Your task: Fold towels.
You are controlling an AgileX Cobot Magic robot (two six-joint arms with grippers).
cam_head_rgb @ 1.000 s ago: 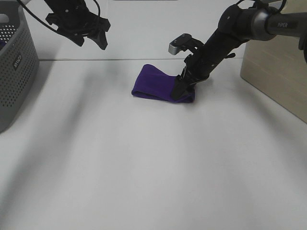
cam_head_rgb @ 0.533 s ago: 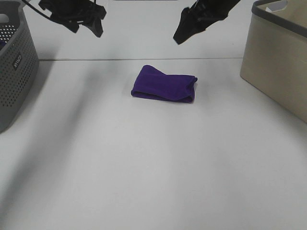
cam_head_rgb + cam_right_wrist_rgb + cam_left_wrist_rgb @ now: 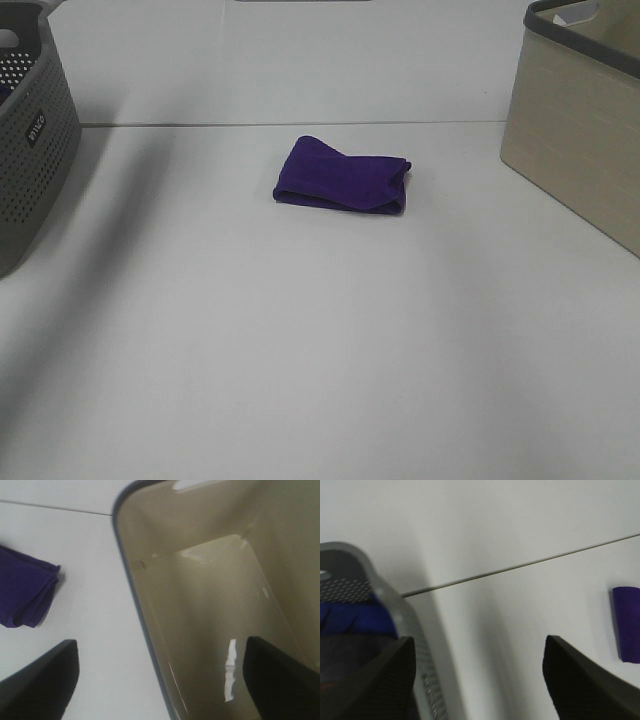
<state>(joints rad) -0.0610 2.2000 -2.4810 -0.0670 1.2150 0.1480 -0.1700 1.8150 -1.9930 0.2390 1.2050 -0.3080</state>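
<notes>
You see the purple towel lying folded on the white table, just past centre toward 12 o'clock, touched by neither arm. At 9 o'clock stands the grey basket, at 3 o'clock the beige bin. Your left gripper and right gripper both have fingers spread wide, holding nothing.

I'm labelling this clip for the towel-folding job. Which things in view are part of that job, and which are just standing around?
Part of the job:
- purple towel, lying folded on the table
- left gripper, open
- right gripper, open

Standing around:
- grey perforated basket, with blue cloth inside
- beige bin, inside looks empty
</notes>
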